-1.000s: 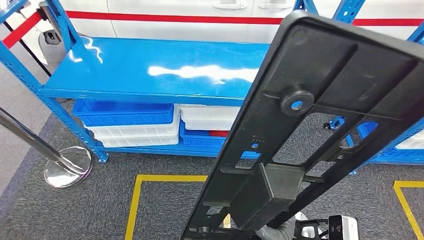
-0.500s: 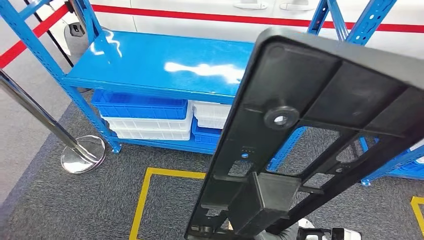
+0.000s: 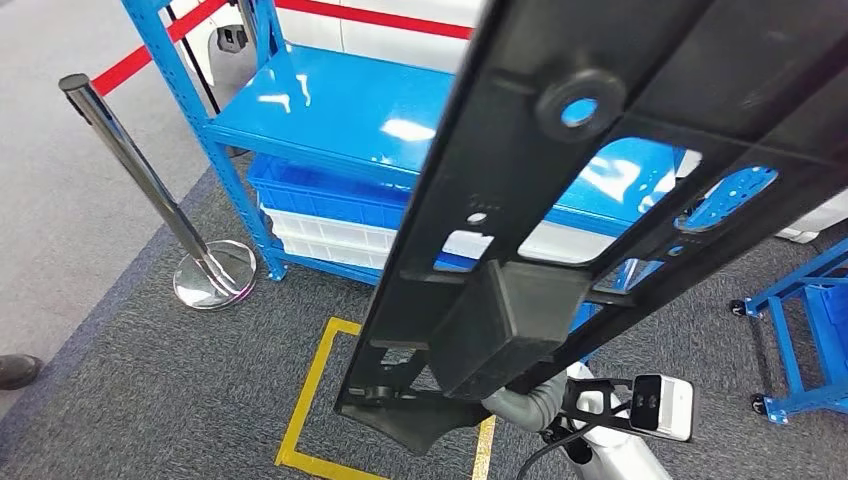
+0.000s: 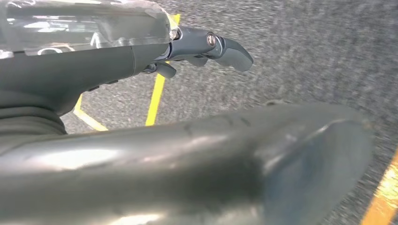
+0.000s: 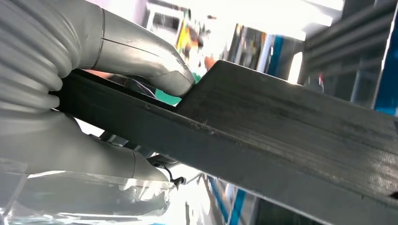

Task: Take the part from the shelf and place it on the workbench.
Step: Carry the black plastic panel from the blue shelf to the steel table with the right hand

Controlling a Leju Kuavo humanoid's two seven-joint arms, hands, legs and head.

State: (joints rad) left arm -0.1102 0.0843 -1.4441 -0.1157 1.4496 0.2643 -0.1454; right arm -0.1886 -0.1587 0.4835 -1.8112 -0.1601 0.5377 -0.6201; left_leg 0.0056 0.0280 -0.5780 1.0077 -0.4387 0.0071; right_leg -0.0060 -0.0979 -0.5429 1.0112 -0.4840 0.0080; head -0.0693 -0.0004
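A long black plastic part with cut-outs and a boxy block slants up close in front of the head view, from bottom centre to top right. My right hand grips its lower end from underneath. In the right wrist view the right hand clamps the part's flat edge, the thumb pressing on one face. In the left wrist view my left hand hangs over the carpet, its fingers stretched out, holding nothing.
A blue shelf stands ahead, with blue bins and white bins beneath. A chrome stanchion with a red belt stands left of it. Yellow floor tape marks the carpet. A blue wheeled rack is on the right, a shoe at far left.
The whole picture has shifted: the camera has turned left, so the shelf and stanchion now lie further right. The part stays in my right hand and sits closer to the head camera.
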